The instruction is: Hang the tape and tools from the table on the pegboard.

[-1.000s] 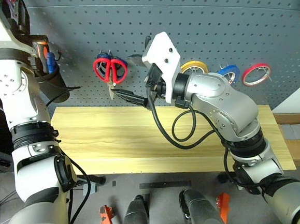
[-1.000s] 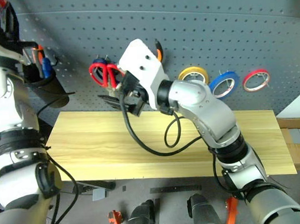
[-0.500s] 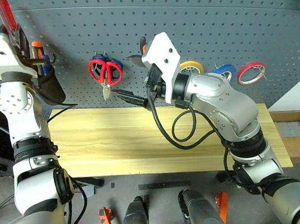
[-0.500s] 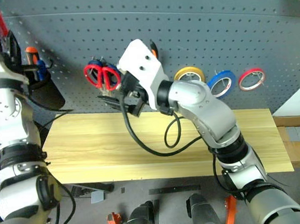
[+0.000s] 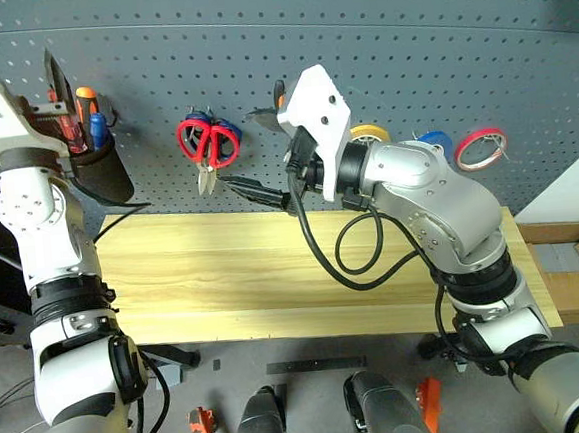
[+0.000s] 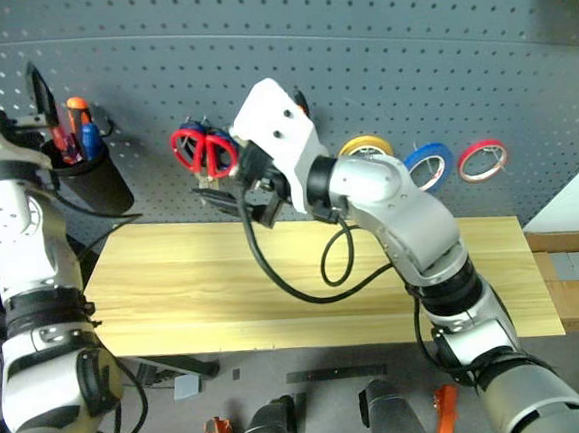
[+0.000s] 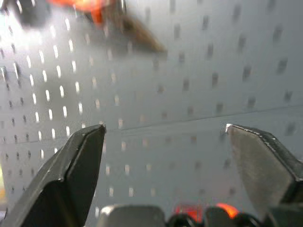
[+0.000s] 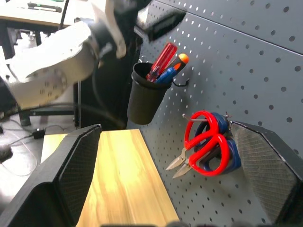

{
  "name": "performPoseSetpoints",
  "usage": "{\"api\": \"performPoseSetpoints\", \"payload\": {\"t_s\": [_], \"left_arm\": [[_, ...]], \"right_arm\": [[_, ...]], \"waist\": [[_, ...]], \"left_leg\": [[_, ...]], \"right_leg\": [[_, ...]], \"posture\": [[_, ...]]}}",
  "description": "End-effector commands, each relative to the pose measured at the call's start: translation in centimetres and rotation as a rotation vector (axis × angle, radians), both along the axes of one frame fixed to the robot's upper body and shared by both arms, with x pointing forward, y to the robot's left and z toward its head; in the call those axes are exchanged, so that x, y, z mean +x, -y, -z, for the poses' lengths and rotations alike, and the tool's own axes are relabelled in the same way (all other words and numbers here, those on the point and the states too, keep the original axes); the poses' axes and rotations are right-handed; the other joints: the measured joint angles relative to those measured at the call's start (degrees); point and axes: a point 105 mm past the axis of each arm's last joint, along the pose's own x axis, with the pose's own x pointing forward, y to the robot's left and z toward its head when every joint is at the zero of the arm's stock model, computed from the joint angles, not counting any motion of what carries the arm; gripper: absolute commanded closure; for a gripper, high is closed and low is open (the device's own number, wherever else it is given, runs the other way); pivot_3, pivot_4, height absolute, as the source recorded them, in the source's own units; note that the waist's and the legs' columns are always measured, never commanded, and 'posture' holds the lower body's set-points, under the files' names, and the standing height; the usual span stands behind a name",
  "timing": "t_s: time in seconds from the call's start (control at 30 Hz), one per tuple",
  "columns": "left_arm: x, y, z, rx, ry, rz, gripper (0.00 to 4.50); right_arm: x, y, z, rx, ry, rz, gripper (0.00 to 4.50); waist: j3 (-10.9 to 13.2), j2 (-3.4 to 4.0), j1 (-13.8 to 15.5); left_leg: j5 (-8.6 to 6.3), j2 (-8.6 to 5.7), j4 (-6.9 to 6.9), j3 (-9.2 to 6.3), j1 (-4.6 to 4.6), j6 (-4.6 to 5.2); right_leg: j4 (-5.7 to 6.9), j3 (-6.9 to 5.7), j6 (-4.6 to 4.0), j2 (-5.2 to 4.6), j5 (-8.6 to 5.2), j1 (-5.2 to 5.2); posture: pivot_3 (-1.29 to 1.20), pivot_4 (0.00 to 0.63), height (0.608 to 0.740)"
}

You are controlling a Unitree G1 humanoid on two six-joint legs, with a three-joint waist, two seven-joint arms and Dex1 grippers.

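The left gripper (image 7: pixel 163 142), jaws spread wide and empty, hovers above the black cup (image 8: pixel 146 94) at the pegboard's (image 5: pixel 407 57) nine o'clock, where the red-handled screwdriver (image 8: pixel 161 60) stands; a straight withdrawal avoids snagging it. The right gripper (image 8: pixel 170 161) is open too.

Red scissors (image 5: pixel 208 143) hang on grey, dotted pegboard (image 5: pixel 407 47).

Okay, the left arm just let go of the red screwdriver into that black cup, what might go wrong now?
The left gripper hangs open right above the black cup; pulling away carelessly might knock the red screwdriver or tip the cup off the pegboard. The right gripper, open near the red-handled scissors, may bump them off their hook.
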Motion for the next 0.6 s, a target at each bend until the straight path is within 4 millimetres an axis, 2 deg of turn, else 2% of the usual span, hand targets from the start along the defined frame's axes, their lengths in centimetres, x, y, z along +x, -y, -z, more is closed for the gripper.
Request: {"api": "performPoseSetpoints", "payload": {"t_s": [0.03, 0.13, 0.23, 0.4, 0.5, 0.57, 0.6], "left_arm": [[-2.0, 3.0, -3.0, 0.085, 0.067, 0.113, 0.04], [-2.6, 5.9, -1.4, 0.174, -0.055, 0.266, 0.04], [-2.9, 7.1, 1.0, 0.188, -0.178, 0.349, 0.04], [-3.1, 8.1, 8.0, 0.186, -0.497, 0.462, 0.04], [-3.7, 7.8, 12.5, 0.132, -0.669, 0.495, 0.04], [-4.1, 7.4, 15.3, 0.089, -0.763, 0.49, 0.04], [-4.3, 6.9, 17.1, 0.047, -0.813, 0.474, 0.04]], "right_arm": [[-1.4, 1.6, -1.0, 0.008, 0.037, -0.05, 0.0], [-1.9, 3.1, 0.0, -0.024, 0.0, -0.071, 0.0], [-2.2, 4.3, 0.9, -0.039, -0.032, -0.065, 0.0], [-1.8, 6.6, 4.4, -0.091, -0.098, 0.024, 0.0], [-1.0, 8.0, 7.0, -0.095, -0.132, 0.119, 0.0], [-0.2, 8.8, 8.7, -0.07, -0.167, 0.2, 0.0], [0.1, 9.2, 10.2, -0.063, -0.191, 0.237, 0.0]], "waist": [[-0.2, 0.05, 0.0], [-0.9, 0.38, -0.1], [-1.1, 0.55, -0.2], [-1.5, 0.7, -0.3], [-1.7, 0.69, -0.1], [-2.1, 0.73, 0.2], [-2.2, 0.78, 0.4]], "left_leg": [[-0.01, -0.01, 0.07, 0.0, 0.0, 0.01], [-0.01, 0.0, 0.16, 0.01, 0.02, 0.02], [-0.01, 0.0, 0.21, 0.04, 0.13, 0.03], [0.0, 0.07, 0.39, 0.01, 0.43, 0.05], [-0.01, 0.06, 0.36, 0.03, 1.01, 0.06], [-0.01, 0.07, 0.37, 0.04, 1.04, 0.06], [-0.01, 0.08, 0.37, 0.05, 1.04, 0.06]], "right_leg": [[0.01, 0.01, 0.0, 0.0, 0.0, 0.03], [0.08, 0.04, 0.0, 0.0, 0.0, 0.05], [0.27, 0.1, 0.01, 0.04, -0.01, 0.07], [0.48, 0.12, 0.0, 0.16, -0.01, 0.37], [0.39, 0.14, -0.01, 0.17, -0.04, 0.96], [0.39, 0.16, -0.01, 0.18, -0.04, 0.97], [0.39, 0.18, -0.01, 0.18, -0.04, 0.97]], "posture": [[-0.11, 0.135, 0.74], [-0.09, 0.131, 0.74], [-0.07, 0.124, 0.74], [-0.05, 0.116, 0.74], [-0.05, 0.11, 0.74], [-0.05, 0.106, 0.74], [-0.05, 0.104, 0.74]]}}
